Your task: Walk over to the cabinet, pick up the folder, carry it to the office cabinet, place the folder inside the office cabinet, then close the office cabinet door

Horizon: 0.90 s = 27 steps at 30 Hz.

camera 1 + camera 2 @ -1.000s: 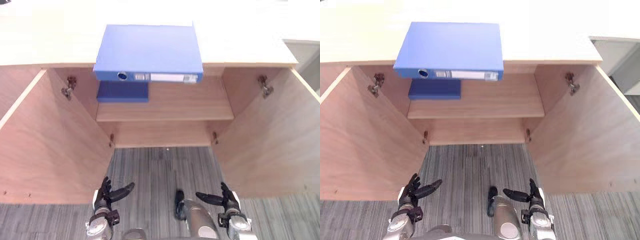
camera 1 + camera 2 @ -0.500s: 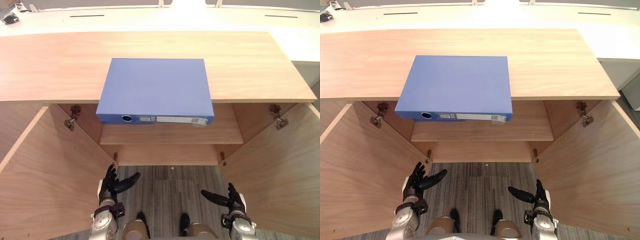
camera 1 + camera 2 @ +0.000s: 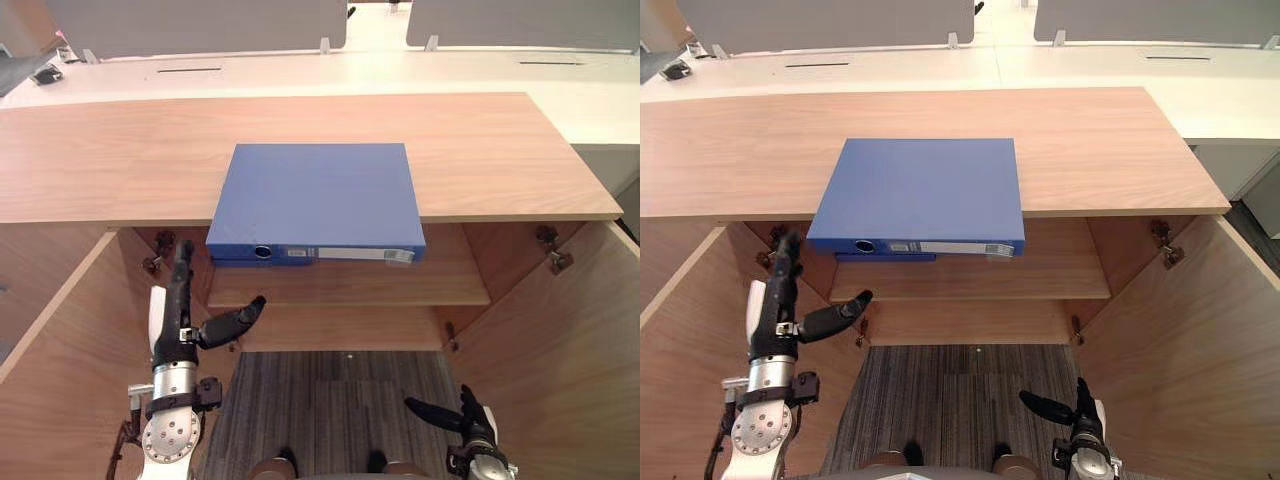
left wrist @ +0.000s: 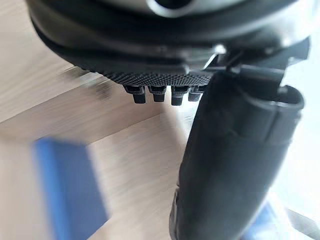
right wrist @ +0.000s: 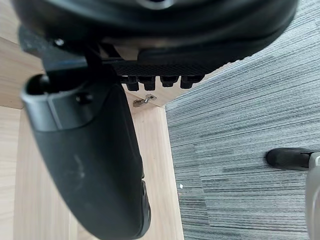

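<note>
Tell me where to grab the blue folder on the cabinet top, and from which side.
Take the folder by its spine edge, which juts past the front edge of the cabinet top. Come from the front: fingers under the overhang, thumb on the flat cover. The open left hand is just below its left corner; the right hand hangs low, open.

The folder [image 3: 318, 195] lies flat on the cabinet top [image 3: 490, 150], a little left of the middle, with its near edge past the top's front edge. Under it, a second folder [image 3: 885, 257] lies on the shelf [image 3: 400, 285] inside. The left door [image 3: 60, 330] and the right door [image 3: 560, 340] stand open. A desk [image 3: 300, 70] stands behind the cabinet.
</note>
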Available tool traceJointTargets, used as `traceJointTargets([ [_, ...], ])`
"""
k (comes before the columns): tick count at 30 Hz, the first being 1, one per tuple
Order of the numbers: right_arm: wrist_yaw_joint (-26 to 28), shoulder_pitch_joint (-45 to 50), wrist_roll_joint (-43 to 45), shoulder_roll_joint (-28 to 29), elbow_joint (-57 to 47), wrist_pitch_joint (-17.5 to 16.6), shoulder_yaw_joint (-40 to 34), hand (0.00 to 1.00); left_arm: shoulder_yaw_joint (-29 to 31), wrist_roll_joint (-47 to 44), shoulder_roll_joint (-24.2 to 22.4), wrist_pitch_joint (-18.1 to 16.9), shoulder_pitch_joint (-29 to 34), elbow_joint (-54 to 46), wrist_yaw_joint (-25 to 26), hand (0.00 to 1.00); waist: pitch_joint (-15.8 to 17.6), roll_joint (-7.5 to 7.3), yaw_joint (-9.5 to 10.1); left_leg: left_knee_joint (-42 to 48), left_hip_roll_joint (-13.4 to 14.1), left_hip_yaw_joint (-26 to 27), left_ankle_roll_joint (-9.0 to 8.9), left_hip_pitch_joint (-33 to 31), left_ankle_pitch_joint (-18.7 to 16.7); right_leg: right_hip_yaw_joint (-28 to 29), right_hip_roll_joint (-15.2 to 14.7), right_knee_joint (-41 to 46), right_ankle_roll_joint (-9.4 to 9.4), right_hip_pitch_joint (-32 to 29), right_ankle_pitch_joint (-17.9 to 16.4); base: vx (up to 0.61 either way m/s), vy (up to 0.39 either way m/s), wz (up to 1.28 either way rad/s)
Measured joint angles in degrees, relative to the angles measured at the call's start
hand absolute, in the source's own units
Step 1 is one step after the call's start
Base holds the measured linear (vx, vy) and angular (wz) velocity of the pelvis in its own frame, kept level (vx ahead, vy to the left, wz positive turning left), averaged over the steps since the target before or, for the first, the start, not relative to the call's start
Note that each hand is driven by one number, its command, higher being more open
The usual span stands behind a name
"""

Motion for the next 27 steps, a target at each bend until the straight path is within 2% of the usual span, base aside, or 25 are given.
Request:
traceJointTargets([
  [3,-0.04,1.28,-0.35,-0.39,0.81,-0.2,2.16,1.0,0.01,9.03,0.23,-0.02,0.02,-3.31,4.02,1.0,-1.1,0.17,-0.12,-0.02,0.07,-0.17,-0.04,0.5,-0.04,0.12,0.11,-0.04,0.05,0.69,-0.04,-0.07,-0.011,0.0],
  [6,-0.02,2.07,-0.54,-0.41,0.82,-0.39,3.91,1.0,-0.83,13.43,2.03,-0.1,-0.3,-5.82,6.44,1.0,-1.27,0.15,-0.32,-0.03,0.12,-0.31,-0.04,0.66,-0.01,0.27,0.26,-0.03,0.08,0.81,-0.03,-0.05,-0.015,0.0],
  [11,0.03,2.14,-0.55,-0.42,1.88,-0.4,5.78,1.0,-4.68,16.96,6.62,-0.06,-2.12,-5.84,6.76,1.0,-2.82,0.06,-0.6,-0.32,0.1,-0.17,0.05,0.69,0.1,0.45,0.35,-0.48,0.17,0.82,0.13,0.0,0.0,-0.01],
  [15,0.84,2.02,-0.56,-0.45,1.83,-0.48,6.53,1.0,-7.97,21.86,9.63,0.35,-8.9,-2.34,6.73,1.0,-2.87,0.03,-1.01,-1.06,0.08,0.85,0.03,1.3,0.13,1.49,0.43,-0.62,0.19,0.63,0.23,0.01,0.006,-0.12],
  [16,1.03,1.92,-0.55,-0.46,1.82,-0.48,6.55,1.0,-8.12,22.81,10.09,0.44,-10.7,-0.15,6.73,0.0,-2.89,0.02,-1.58,-1.86,-0.07,0.99,0.09,1.76,0.44,1.65,0.39,-0.68,0.18,0.47,0.28,0.01,0.007,-0.15],
  [21,1.73,1.99,-0.53,-0.77,1.72,-0.48,6.58,1.0,-8.99,25.86,12.46,3.2,-14.88,7.73,6.38,0.0,-3.37,0.03,-2.61,-5.2,-0.41,2.9,0.19,2.56,1.74,3.39,0.55,-1.22,0.1,-1.19,0.76,0.03,0.009,-0.19],
  [27,1.86,2.02,-0.48,-1.38,1.19,-0.44,6.58,1.0,-9.08,28.83,14.91,3.42,-19.89,8.39,5.47,0.0,-4.3,0.0,-3.17,-7.74,-1.22,3.66,0.47,4.34,1.98,4.04,0.22,-2.65,0.14,-0.52,1.04,0.05,0.029,-0.08],
])
